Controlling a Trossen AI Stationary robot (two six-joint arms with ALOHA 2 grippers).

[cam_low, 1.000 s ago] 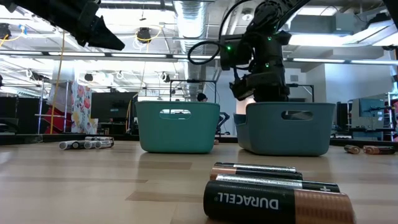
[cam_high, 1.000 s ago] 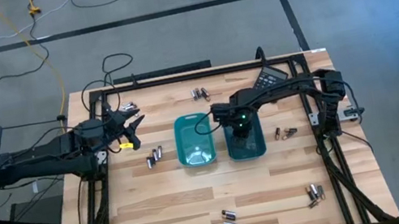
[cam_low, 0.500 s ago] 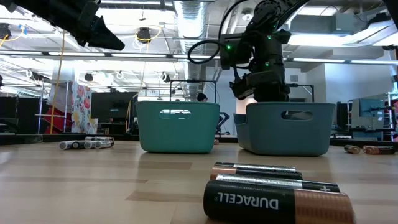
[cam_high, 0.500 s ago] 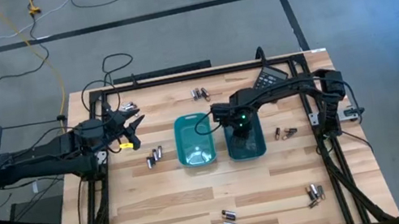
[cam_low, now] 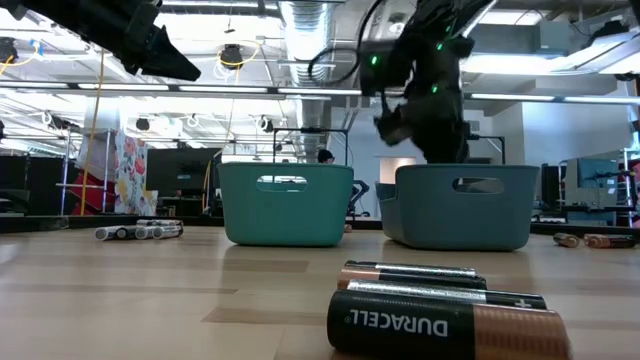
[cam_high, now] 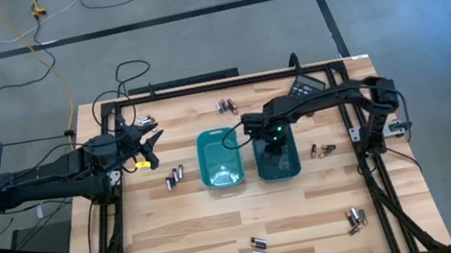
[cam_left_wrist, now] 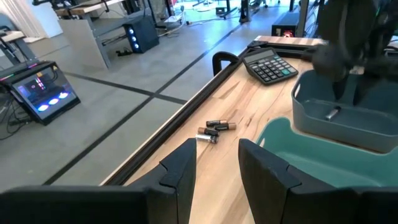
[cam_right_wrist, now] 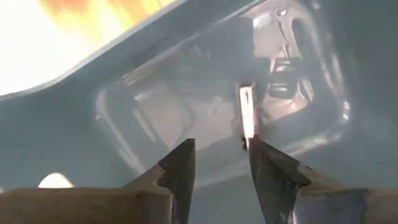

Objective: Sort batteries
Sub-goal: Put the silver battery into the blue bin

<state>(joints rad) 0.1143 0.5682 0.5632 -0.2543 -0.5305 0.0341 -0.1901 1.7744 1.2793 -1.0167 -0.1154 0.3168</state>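
Two teal trays stand side by side mid-table, the left tray (cam_high: 219, 158) and the right tray (cam_high: 279, 162). My right gripper (cam_right_wrist: 219, 163) hangs open in the right tray (cam_low: 458, 205), fingers pointing down. One battery (cam_right_wrist: 247, 117) lies on that tray's floor below the fingers, apart from them; it also shows in the left wrist view (cam_left_wrist: 334, 112). More batteries lie on the table in small groups (cam_high: 176, 177) (cam_high: 323, 150) (cam_high: 259, 249). My left gripper (cam_left_wrist: 214, 163) waits open at the table's left side (cam_high: 150, 144), with nothing between its fingers.
A black calculator (cam_high: 304, 88) lies at the far right. Other battery groups lie at the far edge (cam_high: 225, 105) (cam_high: 145, 120) and near right (cam_high: 353, 218). A black frame (cam_high: 200, 87) rims the table. A group of batteries lies between the trays and the near edge.
My right gripper has risen a little, still pointing down, and its fingers are still inside the right tray.
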